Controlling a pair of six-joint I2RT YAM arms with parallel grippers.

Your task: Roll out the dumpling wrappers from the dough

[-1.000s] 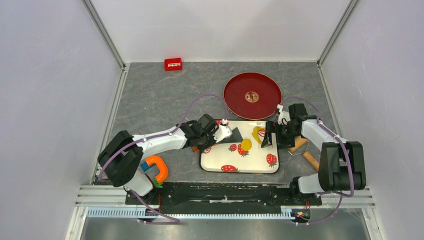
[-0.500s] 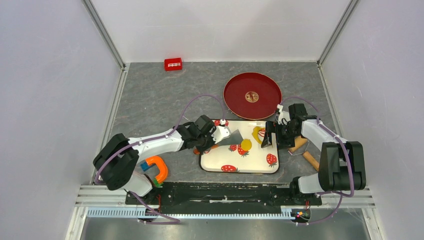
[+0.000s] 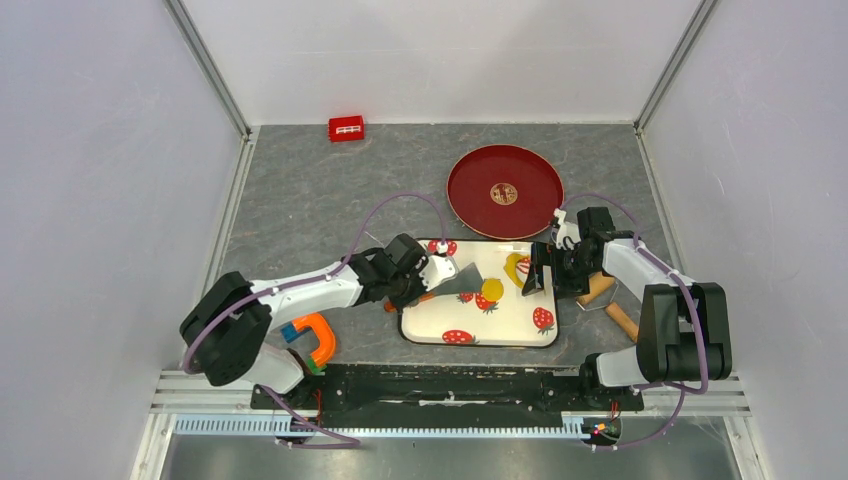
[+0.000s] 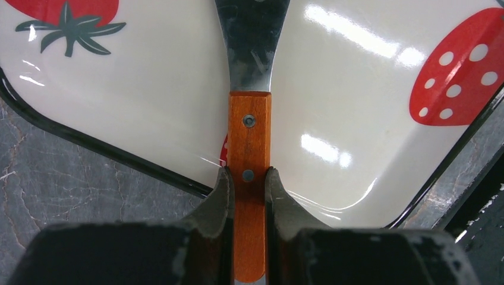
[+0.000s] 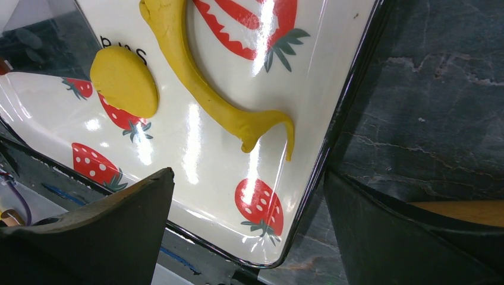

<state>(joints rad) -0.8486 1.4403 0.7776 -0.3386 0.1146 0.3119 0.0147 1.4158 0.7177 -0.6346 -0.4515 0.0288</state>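
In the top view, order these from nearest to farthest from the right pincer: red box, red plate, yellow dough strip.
1. yellow dough strip, on the tray beside the right pincer
2. red plate, behind the tray
3. red box, far back left

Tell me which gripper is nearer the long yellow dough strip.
Right. The right gripper hovers beside the dough strip; the left gripper, holding a scraper, sits across the tray.

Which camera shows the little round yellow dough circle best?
The right wrist view: the dough circle is large and clear on the tray. The top view shows only a tiny yellow spot by the spatula. The left wrist view misses it.
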